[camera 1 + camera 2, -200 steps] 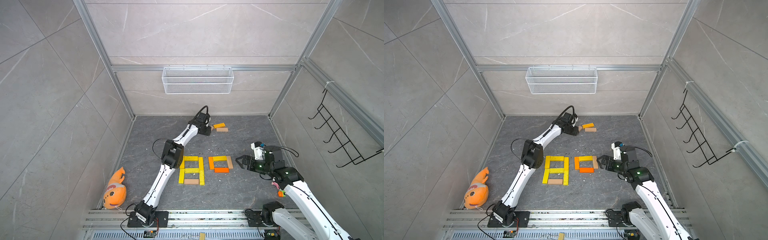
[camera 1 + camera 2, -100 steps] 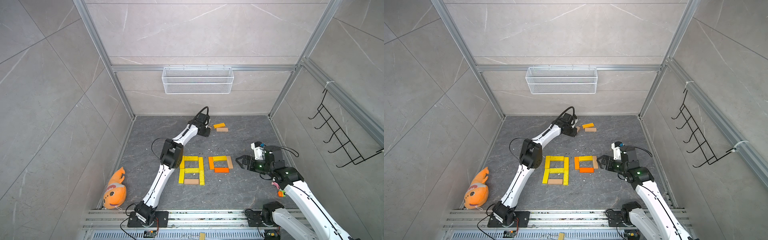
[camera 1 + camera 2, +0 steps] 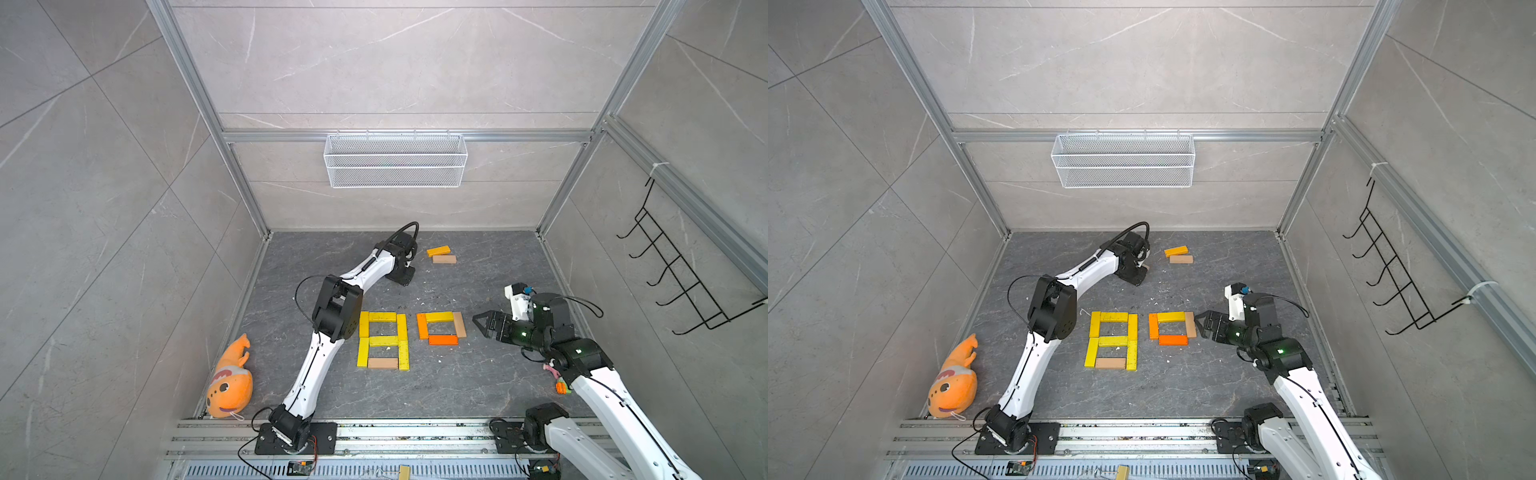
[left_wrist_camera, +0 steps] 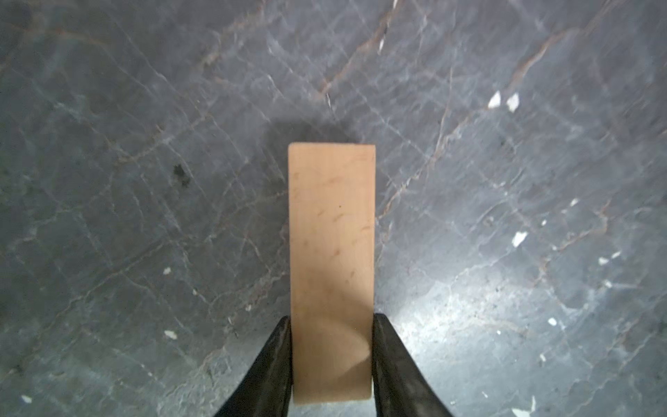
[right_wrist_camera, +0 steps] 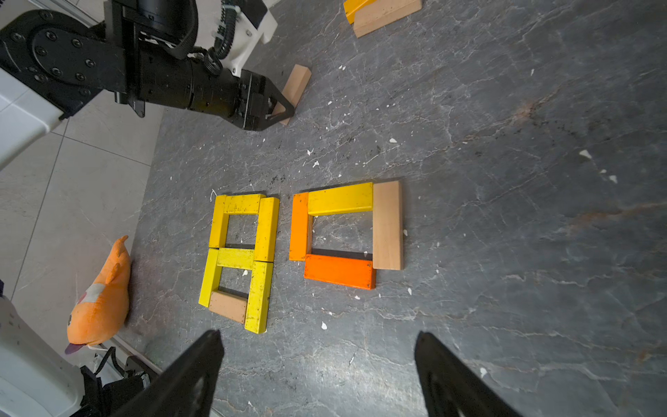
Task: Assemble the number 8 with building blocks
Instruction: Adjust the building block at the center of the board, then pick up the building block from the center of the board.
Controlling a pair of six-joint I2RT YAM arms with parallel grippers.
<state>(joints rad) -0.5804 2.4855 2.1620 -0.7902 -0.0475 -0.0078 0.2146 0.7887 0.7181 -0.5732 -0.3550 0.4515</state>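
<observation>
On grey floor (image 4: 144,180) | left tool (image 4: 332,317) grips tan block (image 4: 331,224) | right tool (image 5: 317,334) spread

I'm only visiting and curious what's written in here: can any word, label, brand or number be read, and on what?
"8": not printed; laid out flat with six yellow wooden bars and one tan wooden bar on the dark grey marbled floor.
"0", perhaps: the square of orange, yellow and tan bars beside it.
Printed words, labels or brands: none readable, not on the white wire basket nor the orange plush fish.
</observation>
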